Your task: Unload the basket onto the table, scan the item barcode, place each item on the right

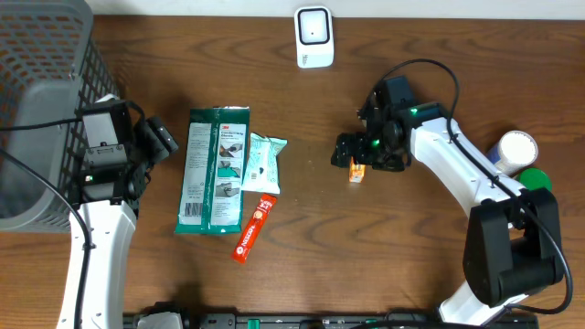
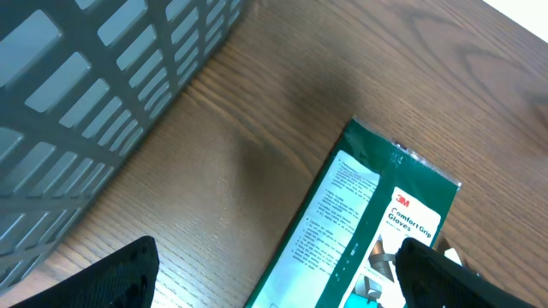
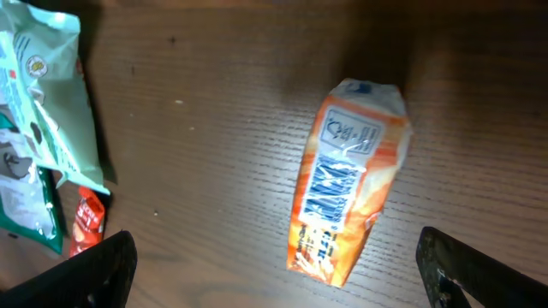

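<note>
The small orange packet (image 1: 356,173) (image 3: 347,184) lies flat on the wooden tabletop (image 1: 411,265), right of centre, with a blue-and-white striped panel facing up. Whether that panel is the barcode I cannot tell.

The right pincer (image 1: 355,157) (image 3: 276,257) hangs directly over it, spread wide and gripping nothing. In the right wrist view the packet sits in the gap between the two dark fingertips (image 3: 94,269). It is closer to the one at the picture's right edge and touches neither. Its long axis runs roughly away from the camera, slightly tilted.

Further left lies a cluster of three other items:
- a pale green wipes pack (image 1: 262,164) (image 3: 34,85)
- a red stick packet (image 1: 253,228) (image 3: 86,218) just below the wipes pack
- a large green glove package (image 1: 215,174) (image 2: 368,222) alongside the wipes pack, printed side up

The left pincer (image 1: 155,142) (image 2: 276,257) is also spread and empty, poised high up, just left of the glove package. A grey mesh basket (image 1: 41,110) (image 2: 77,94) stands beside it at the tabletop's left end.

A white scanner (image 1: 313,37) stands at the far edge of the tabletop, well apart from the orange packet. At the right edge, beside the right arm, are a white round cap (image 1: 516,149) and a green round cap (image 1: 535,178).
</note>
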`<control>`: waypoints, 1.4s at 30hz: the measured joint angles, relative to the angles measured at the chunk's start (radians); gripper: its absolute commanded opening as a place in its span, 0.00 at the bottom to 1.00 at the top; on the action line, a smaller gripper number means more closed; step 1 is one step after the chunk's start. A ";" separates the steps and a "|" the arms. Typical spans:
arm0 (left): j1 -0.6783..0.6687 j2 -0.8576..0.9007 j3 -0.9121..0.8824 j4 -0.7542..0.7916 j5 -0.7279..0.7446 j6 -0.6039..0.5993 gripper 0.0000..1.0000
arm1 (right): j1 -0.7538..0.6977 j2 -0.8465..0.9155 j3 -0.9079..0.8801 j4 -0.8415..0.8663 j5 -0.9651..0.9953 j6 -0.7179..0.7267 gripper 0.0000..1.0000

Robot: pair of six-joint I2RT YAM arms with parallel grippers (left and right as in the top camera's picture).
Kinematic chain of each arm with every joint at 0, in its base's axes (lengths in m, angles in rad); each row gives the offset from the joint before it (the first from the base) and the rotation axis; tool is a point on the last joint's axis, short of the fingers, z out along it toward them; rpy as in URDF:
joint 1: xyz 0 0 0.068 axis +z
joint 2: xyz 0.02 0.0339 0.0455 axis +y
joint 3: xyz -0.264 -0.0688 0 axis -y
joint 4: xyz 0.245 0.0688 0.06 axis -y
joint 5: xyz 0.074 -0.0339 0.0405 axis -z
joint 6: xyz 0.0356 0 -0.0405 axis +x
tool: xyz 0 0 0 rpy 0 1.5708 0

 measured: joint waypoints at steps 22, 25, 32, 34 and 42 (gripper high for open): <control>0.000 0.000 0.000 0.000 0.000 0.000 0.88 | 0.151 0.000 -0.022 0.133 -0.028 0.043 0.89; 0.000 0.000 0.000 0.000 0.000 0.000 0.88 | 0.113 -0.008 -0.022 0.132 -0.037 0.033 0.82; 0.000 0.000 0.000 0.000 0.000 0.000 0.88 | -0.032 -0.093 -0.022 0.129 -0.046 0.063 0.63; 0.000 0.000 0.000 0.000 0.000 0.000 0.88 | -0.050 -0.098 -0.022 0.130 -0.040 0.084 0.62; 0.000 0.000 0.000 0.000 0.000 0.000 0.89 | -0.023 -0.002 -0.048 0.184 -0.019 0.159 0.59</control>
